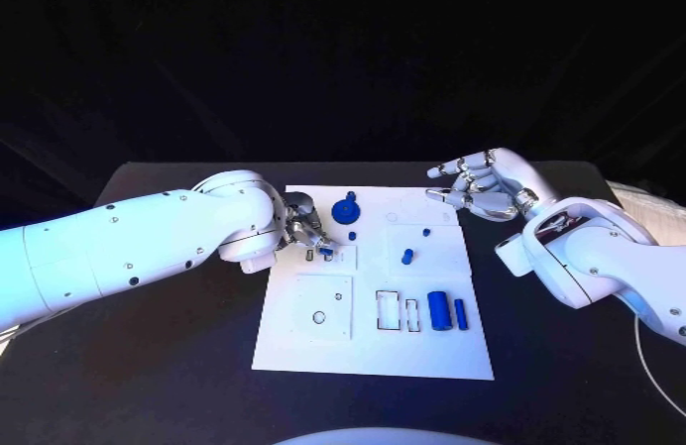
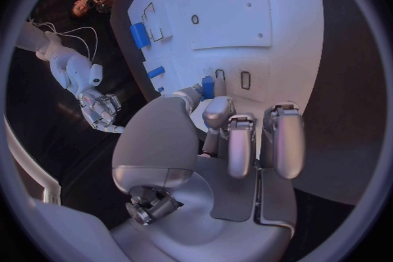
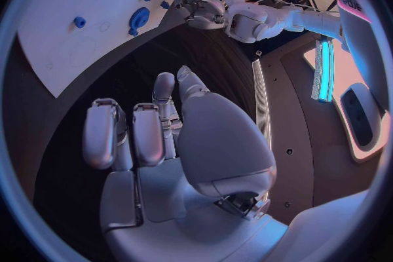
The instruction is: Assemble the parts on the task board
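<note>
On the black surface (image 1: 171, 346), the left robot hand (image 1: 297, 225) is pinching a small blue part (image 1: 327, 252) over the task board (image 1: 429, 356), apparently to seat it; the right robot hand (image 1: 479, 187) is hovering, fingers apart, holding nothing.

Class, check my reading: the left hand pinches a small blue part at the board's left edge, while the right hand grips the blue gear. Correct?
Not quite. The right hand holds nothing; in the head view it hovers open past the task board's far right corner, apart from the blue gear. The left hand does pinch a small blue part.

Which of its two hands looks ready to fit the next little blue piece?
The left hand: it already pinches a small blue part over the task board. The right hand hovers open beyond the board's far corner.
</note>
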`<action>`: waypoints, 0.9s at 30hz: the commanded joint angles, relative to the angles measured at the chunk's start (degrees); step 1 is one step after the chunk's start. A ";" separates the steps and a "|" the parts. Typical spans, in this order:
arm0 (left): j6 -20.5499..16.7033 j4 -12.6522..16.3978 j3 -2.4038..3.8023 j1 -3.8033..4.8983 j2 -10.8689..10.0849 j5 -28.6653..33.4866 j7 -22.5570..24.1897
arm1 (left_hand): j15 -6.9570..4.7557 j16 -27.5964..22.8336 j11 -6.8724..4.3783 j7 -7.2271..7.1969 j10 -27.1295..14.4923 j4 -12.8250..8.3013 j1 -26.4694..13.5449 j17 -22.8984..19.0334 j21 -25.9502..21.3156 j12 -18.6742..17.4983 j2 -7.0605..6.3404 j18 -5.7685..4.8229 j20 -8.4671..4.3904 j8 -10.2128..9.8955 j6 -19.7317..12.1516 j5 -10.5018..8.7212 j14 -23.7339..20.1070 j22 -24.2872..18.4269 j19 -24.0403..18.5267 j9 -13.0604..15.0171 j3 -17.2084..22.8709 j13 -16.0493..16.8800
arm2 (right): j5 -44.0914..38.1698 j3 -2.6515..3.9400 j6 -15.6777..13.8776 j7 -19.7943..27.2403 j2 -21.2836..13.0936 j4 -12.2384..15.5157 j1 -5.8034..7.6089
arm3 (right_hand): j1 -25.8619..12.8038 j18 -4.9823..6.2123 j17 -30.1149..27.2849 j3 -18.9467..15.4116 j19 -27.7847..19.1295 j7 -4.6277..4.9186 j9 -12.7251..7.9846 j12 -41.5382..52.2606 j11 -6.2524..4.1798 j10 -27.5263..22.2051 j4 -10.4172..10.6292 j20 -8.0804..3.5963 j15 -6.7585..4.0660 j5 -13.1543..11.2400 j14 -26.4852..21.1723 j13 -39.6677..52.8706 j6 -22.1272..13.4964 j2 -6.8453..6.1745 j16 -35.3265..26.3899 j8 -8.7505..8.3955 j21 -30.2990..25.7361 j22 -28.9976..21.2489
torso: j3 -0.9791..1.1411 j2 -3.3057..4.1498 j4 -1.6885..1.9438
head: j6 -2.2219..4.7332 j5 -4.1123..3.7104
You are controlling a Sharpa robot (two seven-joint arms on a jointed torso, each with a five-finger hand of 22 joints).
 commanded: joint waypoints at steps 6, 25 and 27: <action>-7.36 1.67 0.02 -1.87 -0.36 -9.34 3.25 | 0.04 0.17 -0.08 -0.40 0.64 -7.53 -1.00 15.08 0.50 0.26 -0.16 -0.61 0.29 0.17 0.53 -0.17 6.04 6.35 1.10 0.14 8.25 0.12 | -0.36 0.02 0.83 0.10 -0.05 -0.10 -0.04 | 0.08 0.60 -0.07 -0.39 -0.51 0.44 0.07 -0.35 -0.04 -0.47 0.11 -0.01 0.12 0.21 1.63 -0.13 0.05 0.22 -0.36 -0.09 -0.26 -0.06 | -0.05 0.06 -0.02 | -0.10 0.18; -3.00 1.67 0.02 -3.15 -0.25 -11.09 0.53 | -0.02 0.17 -0.11 -0.43 0.61 -7.14 -1.55 15.08 0.37 0.07 -0.09 -0.56 0.23 0.19 0.61 -0.30 6.04 6.15 0.98 0.31 8.52 -0.08 | -0.34 0.01 0.49 0.57 -0.02 -0.10 -0.13 | 0.26 0.60 -0.05 -0.39 -0.49 0.40 0.08 -0.22 -0.09 -0.39 0.05 -0.01 0.10 0.23 1.65 -0.10 0.08 0.22 -0.39 -0.08 -0.29 -0.08 | 0.00 0.08 -0.03 | -0.50 0.26; -2.60 1.72 0.02 -3.16 -0.24 -11.75 0.40 | -0.02 0.17 -0.11 -0.43 0.60 -7.14 -1.54 15.08 0.34 0.05 -0.09 -0.55 0.23 0.19 0.60 -0.30 6.04 6.10 0.95 0.31 8.53 -0.10 | -0.34 0.01 0.49 0.59 -0.03 -0.08 -0.13 | 0.26 0.60 -0.05 -0.39 -0.49 0.40 0.08 -0.22 -0.09 -0.39 0.05 -0.01 0.10 0.23 1.65 -0.10 0.08 0.22 -0.39 -0.08 -0.29 -0.08 | -0.01 0.10 -0.03 | -0.42 0.36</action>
